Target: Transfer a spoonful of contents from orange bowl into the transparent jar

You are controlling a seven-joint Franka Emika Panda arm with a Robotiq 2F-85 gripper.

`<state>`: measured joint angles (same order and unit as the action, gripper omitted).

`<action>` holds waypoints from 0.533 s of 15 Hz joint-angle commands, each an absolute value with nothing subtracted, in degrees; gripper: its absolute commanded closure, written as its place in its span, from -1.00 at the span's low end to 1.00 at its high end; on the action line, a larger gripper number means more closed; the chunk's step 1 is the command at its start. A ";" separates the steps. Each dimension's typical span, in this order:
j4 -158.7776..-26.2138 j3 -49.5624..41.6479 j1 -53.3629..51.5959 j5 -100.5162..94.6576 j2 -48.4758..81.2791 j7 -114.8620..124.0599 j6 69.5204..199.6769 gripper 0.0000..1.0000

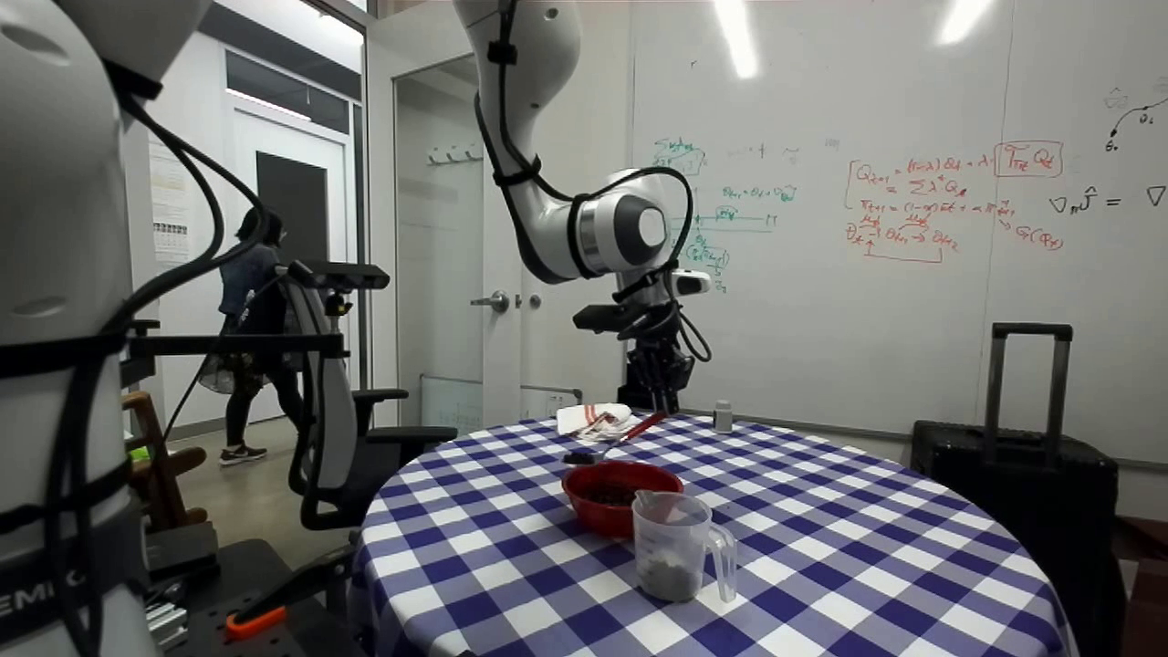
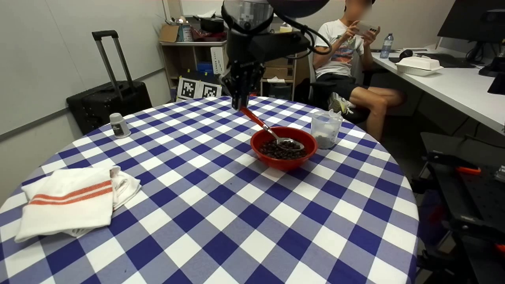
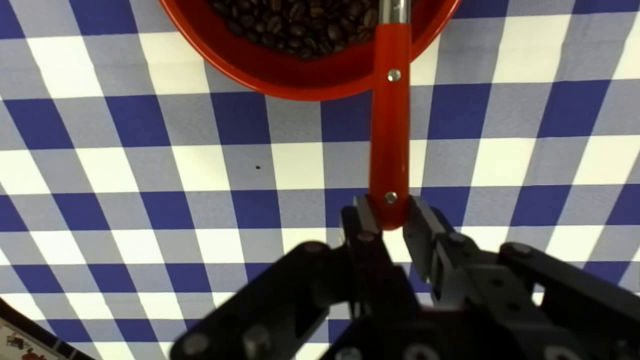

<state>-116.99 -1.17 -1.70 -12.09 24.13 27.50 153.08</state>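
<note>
Gripper (image 3: 389, 215), black, two-fingered: is pinching the spoon (image 3: 390, 120) by the end of its red handle, the fingers drawn in with only that handle between them. Spoon: is slanting down from the gripper, its metal head hanging above the red bowl (image 2: 283, 164); something dark is showing at the head in an exterior view, too small to make out. Red bowl, low and round: is sitting upright on a blue-and-white checked tablecloth (image 2: 244, 221) and is holding dark beans (image 3: 295, 25). Measuring cup (image 1: 671, 525), clear, with handle and spout: is standing upright just beside the bowl, contact uncertain; greyish matter is lying at its bottom. Towel (image 2: 71, 197), white with red stripes: is lying folded near the tablecloth's edge. Shaker (image 2: 119, 126), small, grey: is standing well apart from the bowl. Suitcase (image 2: 98, 100), black: is standing beyond the tablecloth, its handle raised. Person (image 2: 337, 67), seated: is holding up a phone (image 2: 366, 27).
</note>
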 commanded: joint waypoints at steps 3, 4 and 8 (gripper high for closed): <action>-122.38 1.23 0.08 -1.44 16.39 11.73 151.69 0.90; -122.92 0.93 -0.07 -0.95 15.42 10.53 151.30 0.90; -126.15 -0.50 -0.04 -1.04 10.60 8.57 150.57 0.90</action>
<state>-122.38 0.02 -0.54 -2.27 15.62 11.20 151.73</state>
